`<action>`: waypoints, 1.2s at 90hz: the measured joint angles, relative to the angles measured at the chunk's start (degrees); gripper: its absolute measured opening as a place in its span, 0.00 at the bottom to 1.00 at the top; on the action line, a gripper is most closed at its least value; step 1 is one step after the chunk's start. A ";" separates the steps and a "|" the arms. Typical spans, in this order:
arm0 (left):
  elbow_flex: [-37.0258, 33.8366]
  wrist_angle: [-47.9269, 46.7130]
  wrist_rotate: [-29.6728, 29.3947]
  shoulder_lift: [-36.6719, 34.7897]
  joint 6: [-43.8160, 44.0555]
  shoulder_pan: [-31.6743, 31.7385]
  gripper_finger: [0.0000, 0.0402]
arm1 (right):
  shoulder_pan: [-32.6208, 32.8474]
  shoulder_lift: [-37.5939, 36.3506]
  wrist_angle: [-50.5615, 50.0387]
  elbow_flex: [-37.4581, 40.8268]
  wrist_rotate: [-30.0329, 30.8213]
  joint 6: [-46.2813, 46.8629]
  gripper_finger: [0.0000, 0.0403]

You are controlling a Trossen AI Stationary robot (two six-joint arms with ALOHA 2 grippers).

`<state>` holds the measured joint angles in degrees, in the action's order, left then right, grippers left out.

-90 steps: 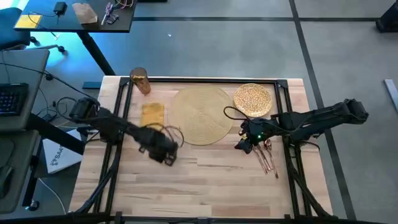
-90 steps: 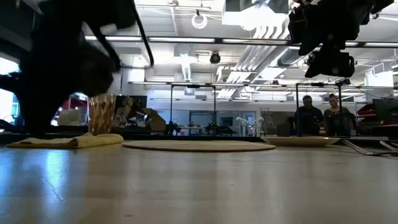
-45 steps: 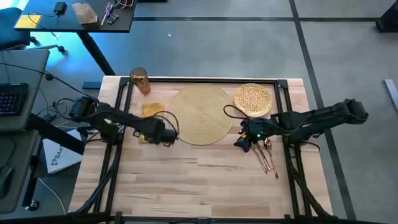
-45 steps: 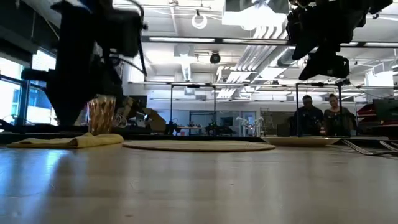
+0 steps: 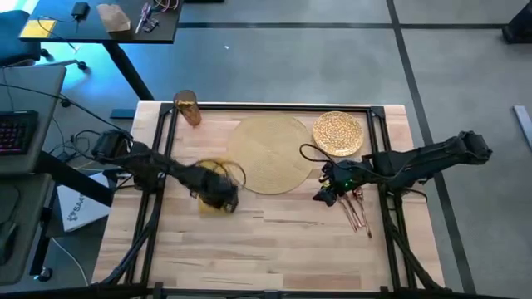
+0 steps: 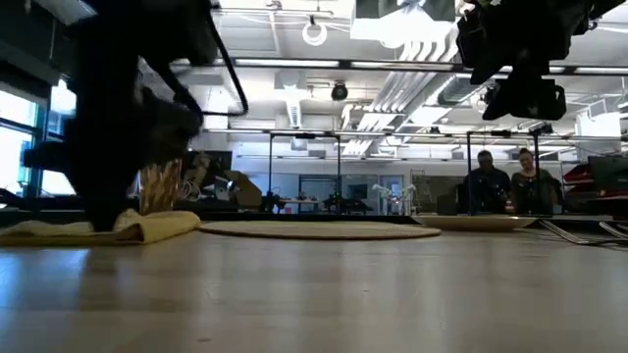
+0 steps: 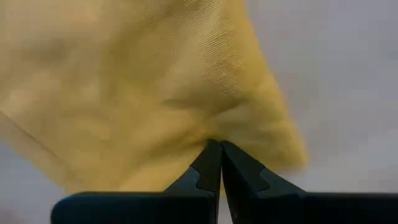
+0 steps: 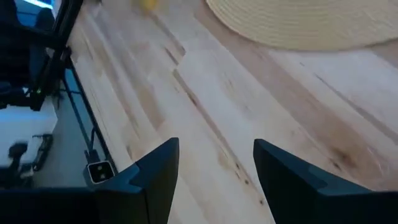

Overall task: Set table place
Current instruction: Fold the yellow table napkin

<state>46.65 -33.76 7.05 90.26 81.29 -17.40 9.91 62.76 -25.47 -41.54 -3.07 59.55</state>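
My left fingers [image 7: 214, 163] were pinched together on a fold of the yellow napkin [image 7: 155, 87], which bunched up just ahead of their tips and lay otherwise on the tabletop [image 5: 274, 241], beside the woven placemat [image 5: 270, 154] and apart from it. The cloth was soft and limp, I judged: light enough to lift with no effort, but it would drape, drag and unfold instead of keeping its shape, so a pinch at an edge or a fold, as I had it, seemed the place to hold, and it would want laying down flat, not dropping. My right fingers [image 8: 214, 171] stood wide apart and empty, above bare wood, with the placemat's edge ahead of them and the copper cutlery [image 5: 359, 212] lying close by on the tabletop. That cutlery looked thin, stiff and slick, lying flat, so I thought it would need a grip across the handle. The speckled plate [image 5: 338, 133] sat beyond my right fingers, just off the placemat and with nothing on it; rigid and probably breakable, it would be best taken by the rim. The amber cup [image 5: 188, 108] stood upright beyond my left fingers near the tabletop's corner; what it held, if anything, I could not tell.
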 joint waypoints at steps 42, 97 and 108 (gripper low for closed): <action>9.71 -26.87 -6.60 -13.28 13.45 -4.76 0.10 | -0.72 0.30 0.13 0.00 7.11 0.36 0.48; -6.86 -14.75 -8.61 -17.18 -13.25 24.34 0.29 | -3.08 0.28 0.15 0.04 5.48 -0.72 0.48; -6.86 -13.77 -8.24 -15.15 -15.57 25.08 0.25 | -3.08 0.28 0.13 0.04 5.44 -0.46 0.48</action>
<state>39.79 -47.53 -1.19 75.11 65.72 7.68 6.83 63.05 -25.35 -41.50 2.37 59.09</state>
